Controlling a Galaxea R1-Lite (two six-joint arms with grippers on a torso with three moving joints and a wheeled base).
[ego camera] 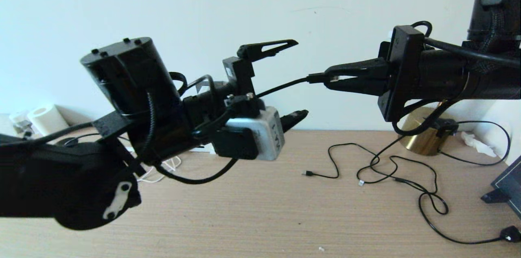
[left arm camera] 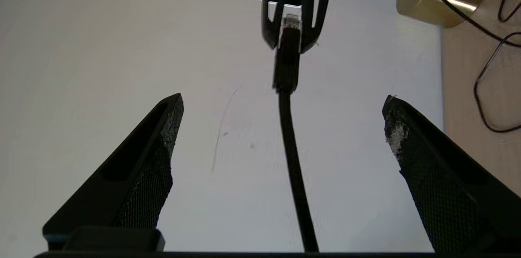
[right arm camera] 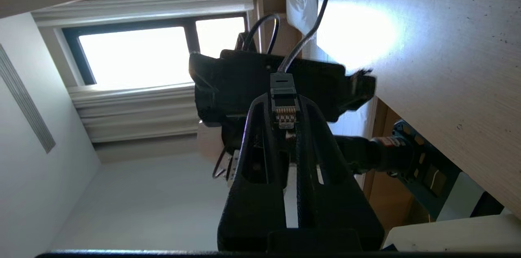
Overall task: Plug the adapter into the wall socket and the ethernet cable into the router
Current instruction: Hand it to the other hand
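the ethernet cable point(ego camera: 285, 86) plug was held mid-air, pinched in the right gripper point(ego camera: 331, 79), the left gripper point(ego camera: 299, 79) spread wide around its cord; neither plugging-in was seen done.

You got even, soft daylight in the head view; wall point(ego camera: 203, 1) was pale, table point(ego camera: 252, 213) shadows faint, straight lines bowed twd the edges. Right wrist view: window point(right arm camera: 134, 56) blew out white, hot glare patch on the tabletop point(right arm camera: 354, 32). Left wrist view: ethernet cable point(left arm camera: 287, 62) plug smeared w/ blur.
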